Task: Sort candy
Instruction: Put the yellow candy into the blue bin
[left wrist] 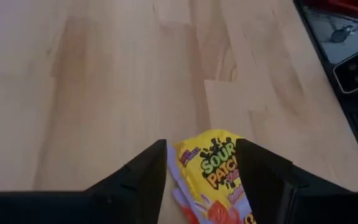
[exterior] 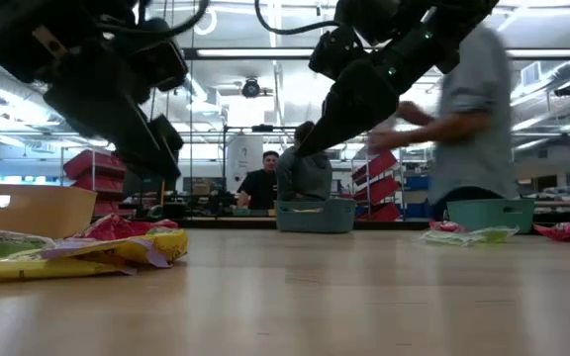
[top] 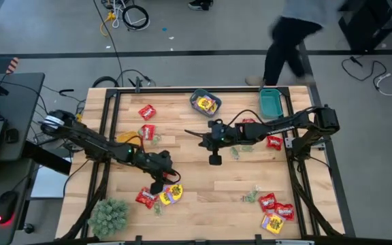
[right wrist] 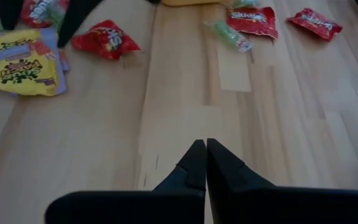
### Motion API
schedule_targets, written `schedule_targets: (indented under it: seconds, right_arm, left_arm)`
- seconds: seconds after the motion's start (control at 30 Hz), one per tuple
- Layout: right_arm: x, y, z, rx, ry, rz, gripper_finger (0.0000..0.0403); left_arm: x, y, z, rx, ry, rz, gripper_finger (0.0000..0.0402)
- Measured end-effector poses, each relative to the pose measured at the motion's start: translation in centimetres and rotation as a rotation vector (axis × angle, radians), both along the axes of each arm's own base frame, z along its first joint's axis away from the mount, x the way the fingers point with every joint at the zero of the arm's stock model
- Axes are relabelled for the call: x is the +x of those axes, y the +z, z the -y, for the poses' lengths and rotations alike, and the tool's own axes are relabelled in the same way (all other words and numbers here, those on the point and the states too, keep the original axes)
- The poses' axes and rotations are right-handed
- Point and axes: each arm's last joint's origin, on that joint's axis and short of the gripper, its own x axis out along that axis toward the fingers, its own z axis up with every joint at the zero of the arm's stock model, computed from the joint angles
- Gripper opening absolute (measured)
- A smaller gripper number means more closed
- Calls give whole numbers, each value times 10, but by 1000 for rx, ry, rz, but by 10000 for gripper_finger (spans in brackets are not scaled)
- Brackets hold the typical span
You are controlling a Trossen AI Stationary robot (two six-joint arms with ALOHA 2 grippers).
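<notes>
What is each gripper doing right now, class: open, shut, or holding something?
Left gripper: open, fingers astride a yellow candy packet lying on the table, not gripping it.
Right gripper: shut, empty, above bare table.

Overhead, table-level, two wrist cameras

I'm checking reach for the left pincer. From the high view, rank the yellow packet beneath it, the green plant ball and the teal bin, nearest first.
From the left pincer:
1. Yellow packet, directly beside it.
2. Green plant ball, at the table's near-left corner.
3. Teal bin, at the far right edge.
</notes>
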Motion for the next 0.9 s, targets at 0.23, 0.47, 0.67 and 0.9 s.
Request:
schedule_targets:
  seconds: [0.23, 0.47, 0.67, 0.9]
  right_arm:
    - [0, 0, -4, -3, 14, -1, 1]
    - [0, 0, -4, -4, 15, -1, 1]
    - [0, 0, -4, -6, 16, -1, 1]
    - [0, 0, -3, -7, 13, -6, 1]
  left_arm:
    - [8, -28, 12, 7, -36, -45, 198]
    - [15, -49, 19, 11, -50, -63, 198]
    - [18, -56, 22, 13, -59, -47, 195]
    - [14, -47, 20, 26, -72, -34, 119]
